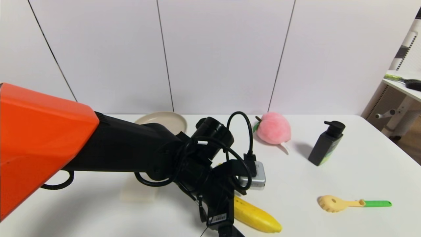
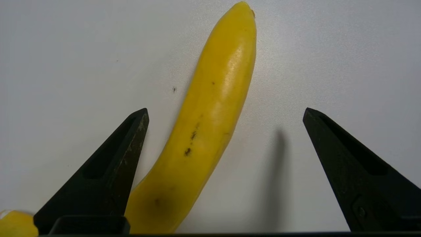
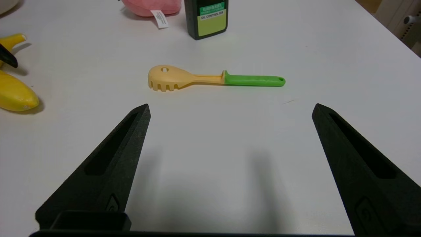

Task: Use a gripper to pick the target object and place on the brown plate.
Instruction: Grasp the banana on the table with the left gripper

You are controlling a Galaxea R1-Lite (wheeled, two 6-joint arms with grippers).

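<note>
The yellow banana point(image 1: 256, 217) lies on the white table near its front edge. My left gripper point(image 2: 226, 112) is open and hangs just over it. The banana point(image 2: 210, 115) lies between the two fingers, close to one finger point(image 2: 115, 164) and well clear of the other. In the head view the left wrist point(image 1: 217, 197) covers the banana's left end. The beige-tan plate point(image 1: 164, 120) sits at the back of the table, partly hidden behind the left arm. My right gripper point(image 3: 231, 106) is open and empty, low over bare table, out of the head view.
A pink plush peach point(image 1: 273, 127) and a black pump bottle point(image 1: 325, 143) stand at the back right. A yellow spoon with a green handle point(image 1: 352, 203) lies at the front right. A white block point(image 1: 138, 192) sits under the left arm. The wall is close behind.
</note>
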